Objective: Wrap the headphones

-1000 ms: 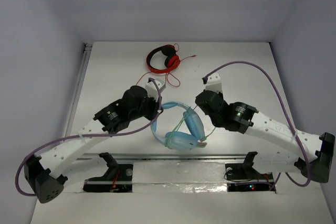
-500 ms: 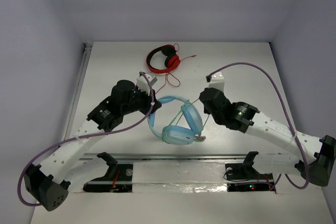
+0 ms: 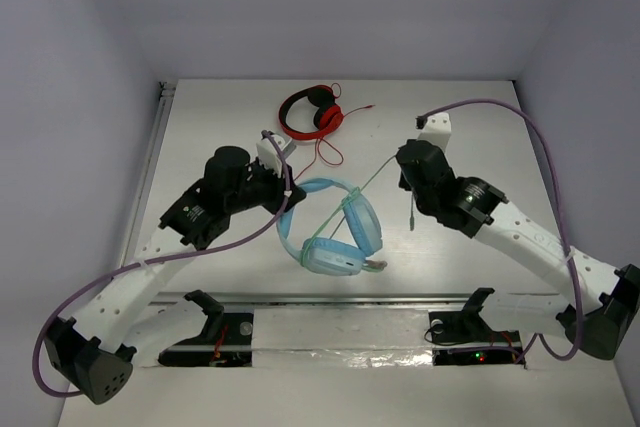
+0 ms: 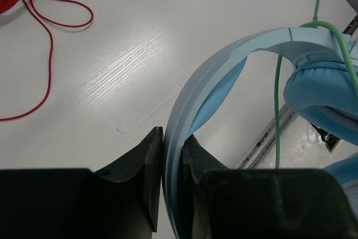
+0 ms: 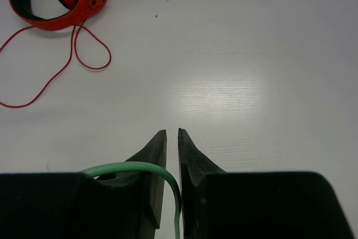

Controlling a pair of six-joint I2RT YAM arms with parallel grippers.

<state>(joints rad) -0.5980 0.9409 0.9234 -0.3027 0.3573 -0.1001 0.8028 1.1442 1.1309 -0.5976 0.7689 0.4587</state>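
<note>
Left end effector (image 4: 172, 134) clamps headphones (image 4: 235, 54); right (image 5: 172, 132) has cable (image 5: 131, 164) between slightly open fingers.

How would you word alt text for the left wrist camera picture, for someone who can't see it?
The left gripper pinches the wide headband of the light-blue headphones, seen from just behind its black fingers. A thin green cable crosses the headband by a padded earcup at right, and a red cable loops on the white table at upper left.

right pincer (image 5: 172, 134) drawn back and rightward, green cable (image 3: 372, 180) stretched longer, headphones (image 3: 340, 259) shifted left
</note>
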